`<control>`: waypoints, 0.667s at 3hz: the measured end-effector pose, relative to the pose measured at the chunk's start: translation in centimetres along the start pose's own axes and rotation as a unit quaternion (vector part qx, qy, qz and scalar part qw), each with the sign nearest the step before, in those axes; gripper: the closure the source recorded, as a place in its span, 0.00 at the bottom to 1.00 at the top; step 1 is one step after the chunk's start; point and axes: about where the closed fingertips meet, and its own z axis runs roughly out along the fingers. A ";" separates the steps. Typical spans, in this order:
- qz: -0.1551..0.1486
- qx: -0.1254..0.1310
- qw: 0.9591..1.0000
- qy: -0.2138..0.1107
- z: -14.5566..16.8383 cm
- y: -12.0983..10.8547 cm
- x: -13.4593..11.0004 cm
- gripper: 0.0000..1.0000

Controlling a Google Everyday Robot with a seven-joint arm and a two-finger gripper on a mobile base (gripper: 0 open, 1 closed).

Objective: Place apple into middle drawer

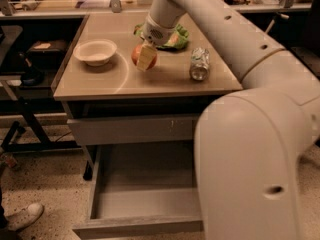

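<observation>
We read this as a lab or office workspace. There's a speckled hard floor [45, 179], a long workbench [65, 3] at the back cluttered with gear, a black desk frame [30, 129] on the left, and a grey drawer cabinet [130, 130] with a tan top. The gripper [146, 57] sits low over that top, at the apple [137, 55].

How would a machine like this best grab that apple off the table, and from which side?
Across the apple's round middle, coming straight down from above. It is held just off the tabletop with open space over it, and the bowl and can stand apart on either side. The gripper is at it from above.
</observation>
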 end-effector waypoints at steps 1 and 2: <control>0.041 0.016 0.999 -0.026 -3.7 4.0 2.2 1.00; 0.060 0.004 0.998 -0.028 -4.1 8.5 4.2 1.00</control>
